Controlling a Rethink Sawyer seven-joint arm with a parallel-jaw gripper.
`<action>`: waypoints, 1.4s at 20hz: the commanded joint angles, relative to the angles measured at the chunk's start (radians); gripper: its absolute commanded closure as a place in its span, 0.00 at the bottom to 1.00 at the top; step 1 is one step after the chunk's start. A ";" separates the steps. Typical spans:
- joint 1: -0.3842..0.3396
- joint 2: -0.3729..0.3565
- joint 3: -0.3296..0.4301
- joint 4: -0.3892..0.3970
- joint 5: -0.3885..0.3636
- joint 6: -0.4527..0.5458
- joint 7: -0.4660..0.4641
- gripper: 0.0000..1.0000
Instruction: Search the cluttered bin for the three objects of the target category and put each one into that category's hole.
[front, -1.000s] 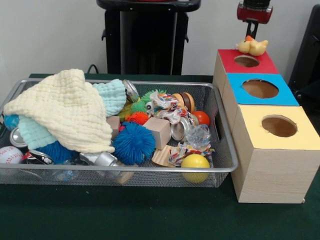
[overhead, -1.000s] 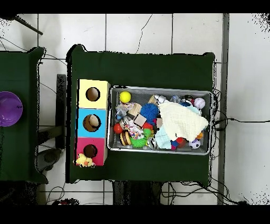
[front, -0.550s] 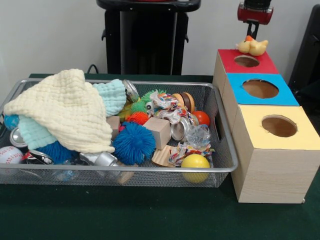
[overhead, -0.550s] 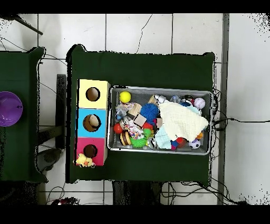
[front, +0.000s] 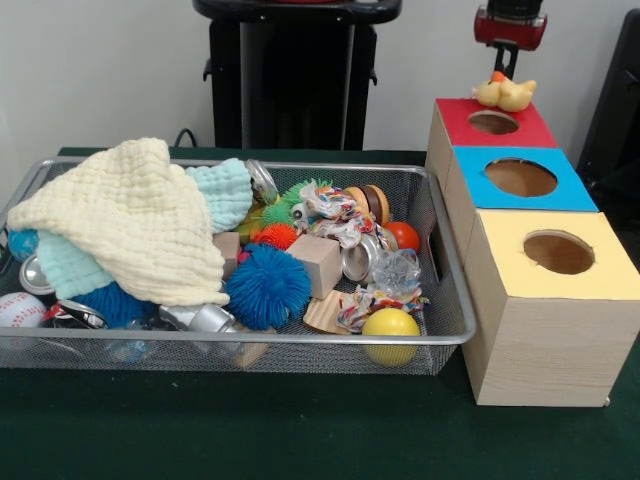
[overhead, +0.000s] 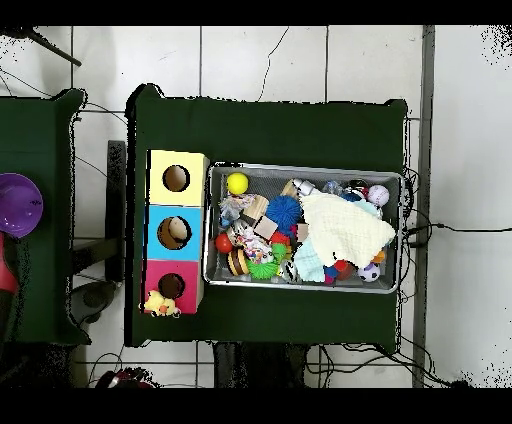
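Note:
A yellow rubber duck (front: 505, 93) sits on the far rim of the red box (front: 455, 115), behind its round hole (front: 493, 122). My gripper (front: 507, 68) hangs well away from the duck, and only its red body and dark tips show at the top edge. In the overhead view the duck (overhead: 157, 303) lies at the end of the red box (overhead: 152, 272). The wire bin (front: 300, 340) holds a cream cloth (front: 130, 220), a blue spiky ball (front: 267, 285), a yellow ball (front: 390, 330), a wooden block (front: 318, 262), a rope toy (front: 335, 215) and more.
A blue box (front: 470, 185) and a yellow box (front: 500, 235), each with a round hole, stand in a row with the red one, right of the bin. Overhead, a purple bowl (overhead: 18, 205) rests on a side table, with something red (overhead: 5, 275) at the left edge.
The gripper, duck and bin contents have stayed put. In the overhead view the purple bowl has shifted slightly and a red shape has appeared at the left edge.

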 joint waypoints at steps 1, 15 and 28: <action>-0.085 -0.012 0.074 -0.117 -0.007 -0.075 0.194 1.00; -0.151 -0.027 0.161 -0.083 0.008 -0.141 0.268 1.00; -0.152 -0.032 0.134 -0.095 -0.008 -0.107 0.185 1.00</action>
